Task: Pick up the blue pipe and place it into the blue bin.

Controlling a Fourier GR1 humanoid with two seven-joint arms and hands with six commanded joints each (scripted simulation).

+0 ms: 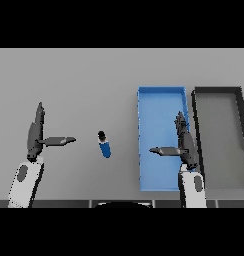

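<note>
The short blue pipe with a black end (104, 145) lies flat on the grey worktop (84, 80), with its black end pointing away from the robot. Nothing is touching it. Just to the right of the pipe sits the long blue bin with low walls (159, 105), and the pipe is outside it, near its left wall. Over the right side of the blue bin hangs the right hand (186, 147); its fingers are straight and point away from the robot, and its thumb sticks out to the left, toward the pipe, so the hand is wide and holds nothing. Right of the blue bin, side by side with it, sits a dark grey bin with black walls (241, 115). On the other side, well to the left of the pipe, is the left hand (35, 140). Its fingers are straight too, its thumb points right toward the pipe, and it holds nothing.
</note>
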